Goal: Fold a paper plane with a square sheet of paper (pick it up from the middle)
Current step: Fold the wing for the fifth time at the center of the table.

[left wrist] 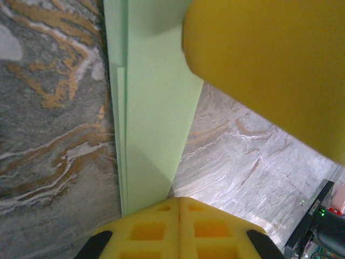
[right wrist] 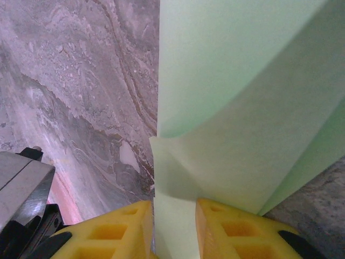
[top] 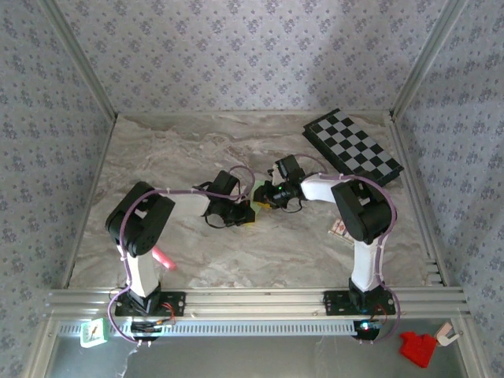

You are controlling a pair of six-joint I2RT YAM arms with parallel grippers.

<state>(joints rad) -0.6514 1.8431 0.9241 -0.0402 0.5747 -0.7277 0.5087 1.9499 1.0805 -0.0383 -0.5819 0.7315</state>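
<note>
The square sheet of paper, pale green, is folded into the narrow layered paper plane (top: 257, 190) at the middle of the table, and both grippers meet on it. In the left wrist view the plane (left wrist: 153, 108) tapers toward my left gripper (left wrist: 179, 198). That gripper's yellow jaws are pressed together, and the paper's near end slips under its left finger. A yellow finger of the right gripper (left wrist: 269, 70) looms over the paper. My right gripper (right wrist: 173, 208) has a curled fold of the paper (right wrist: 242, 108) beyond the tips of its part-open jaws. From above, the left gripper (top: 246, 213) and right gripper (top: 264, 201) nearly touch.
A black-and-grey chequered board (top: 354, 146) lies at the back right. A pink marker (top: 163, 258) rests beside the left arm's base. A small patterned card (top: 339, 228) lies by the right arm. Walls close the table at left, back and right.
</note>
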